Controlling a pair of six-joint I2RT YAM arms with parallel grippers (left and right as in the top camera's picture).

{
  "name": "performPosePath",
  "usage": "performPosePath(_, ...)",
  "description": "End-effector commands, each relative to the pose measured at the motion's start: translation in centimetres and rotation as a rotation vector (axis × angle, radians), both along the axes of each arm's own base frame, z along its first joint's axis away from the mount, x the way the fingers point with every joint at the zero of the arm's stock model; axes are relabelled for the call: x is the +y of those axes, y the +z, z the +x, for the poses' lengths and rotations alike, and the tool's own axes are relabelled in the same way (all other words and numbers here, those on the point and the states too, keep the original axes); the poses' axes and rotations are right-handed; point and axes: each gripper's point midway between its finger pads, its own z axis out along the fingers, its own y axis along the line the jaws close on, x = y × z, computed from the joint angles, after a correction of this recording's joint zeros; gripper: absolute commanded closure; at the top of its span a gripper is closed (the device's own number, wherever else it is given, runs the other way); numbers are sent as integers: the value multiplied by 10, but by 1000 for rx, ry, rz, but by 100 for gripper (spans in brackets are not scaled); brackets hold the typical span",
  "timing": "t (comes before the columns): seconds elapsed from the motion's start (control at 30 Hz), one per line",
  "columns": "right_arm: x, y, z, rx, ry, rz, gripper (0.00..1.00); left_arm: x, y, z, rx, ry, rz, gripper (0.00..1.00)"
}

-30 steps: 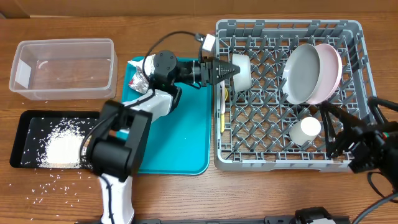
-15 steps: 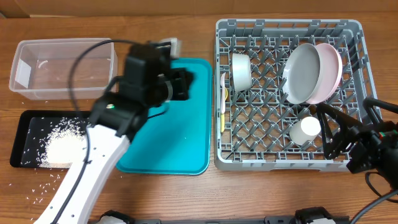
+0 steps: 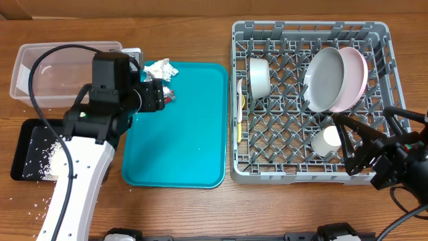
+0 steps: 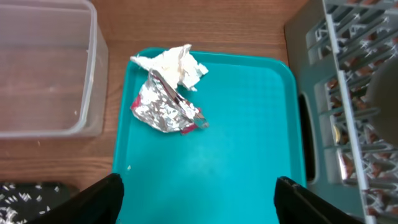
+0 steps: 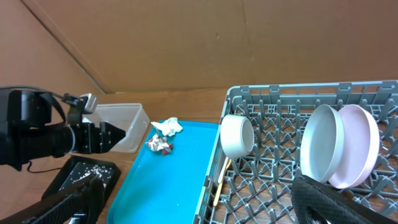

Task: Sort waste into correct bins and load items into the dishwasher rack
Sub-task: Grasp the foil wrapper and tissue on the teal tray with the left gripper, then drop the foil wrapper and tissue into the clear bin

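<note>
My left gripper is open and empty, well above the back left of the teal tray. Just ahead of it lie the crumpled red-and-silver foil wrapper and the white napkin. The dishwasher rack holds a small bowl, a grey plate, a pinkish plate, a white cup and a pale-yellow utensil. My right gripper hangs open over the rack's front right, holding nothing.
The clear tub stands at the back left, partly behind my left arm. In front of it the black tray holds rice. Loose rice grains lie on the wood near the table's front left.
My left gripper pulled back from the bowl in the rack, swung left across the teal tray and opened near the foil wrapper. The right gripper barely shifted.
</note>
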Motion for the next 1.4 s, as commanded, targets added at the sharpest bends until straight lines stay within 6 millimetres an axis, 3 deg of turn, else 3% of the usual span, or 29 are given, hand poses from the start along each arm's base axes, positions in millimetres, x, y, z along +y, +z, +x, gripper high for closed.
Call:
performPosePath(0.0,1,0,-3,4,6,8,0,0,-35,19,70,-48,100,18)
performPosePath(0.07,1,-2,-4,15,5,6,0,-4,-66,39,110,-50,103,22)
performPosePath(0.17,0,-9,-7,43,2,1,0,-11,-104,72,117,-17,75,19)
performPosePath(0.27,-1,-13,-9,58,7,-14,0,-19,-127,83,128,-33,72,19)
performPosePath(0.5,-12,-15,-5,56,-52,-47,0,-30,-190,85,236,-54,109,16)
performPosePath(0.57,-12,-15,-5,56,-53,-47,0,-29,-207,83,272,-55,117,26)
performPosePath(0.67,-12,-15,-5,56,-56,-49,0,-22,-214,83,284,-2,136,34)
performPosePath(0.77,-12,-16,-6,61,-55,-50,0,-20,-201,84,277,15,132,89)
performPosePath(0.8,-12,-17,-6,67,-56,-51,0,-21,-191,84,278,28,123,96)
performPosePath(0.87,-13,-20,-8,77,-55,-52,0,-26,-157,78,298,35,77,96)
performPosePath(0.9,-13,-21,-8,82,-55,-53,0,-25,-128,67,323,66,54,96)
performPosePath(0.97,-13,-22,-9,88,-55,-54,0,-22,-93,53,336,78,52,96)
performPosePath(1.0,-13,-23,-9,93,-55,-54,0,-14,-67,47,315,93,79,96)
performPosePath(1.07,-13,-23,-10,94,-55,-55,0,1,-41,45,260,123,140,96)
performPosePath(1.13,-13,-23,-9,92,-55,-55,0,35,-12,48,162,227,250,96)
performPosePath(1.2,-13,-22,-9,88,-55,-54,0,61,-4,54,122,310,299,96)
performPosePath(1.33,-13,-23,-9,92,-56,-54,0,108,-25,74,135,424,295,96)
performPosePath(1.37,-13,-24,-10,97,-55,-56,0,119,-31,79,139,454,291,92)
